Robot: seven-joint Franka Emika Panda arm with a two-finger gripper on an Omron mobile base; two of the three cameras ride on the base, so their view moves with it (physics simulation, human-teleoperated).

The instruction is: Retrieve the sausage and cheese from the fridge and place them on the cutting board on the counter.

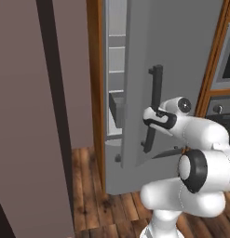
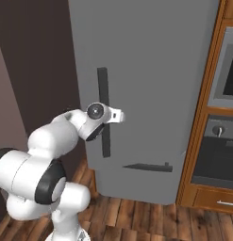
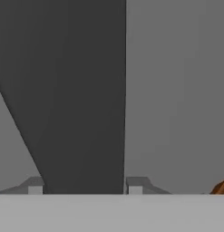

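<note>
The end effector (image 3: 85,186), fingers spread, straddles the upright handle (image 1: 156,100) of the fridge (image 2: 151,70) door, partly open.

No legible text, labels — nothing

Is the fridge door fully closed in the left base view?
No: the fridge door stands ajar, and pale inner shelves show through the gap at its left edge.
</note>
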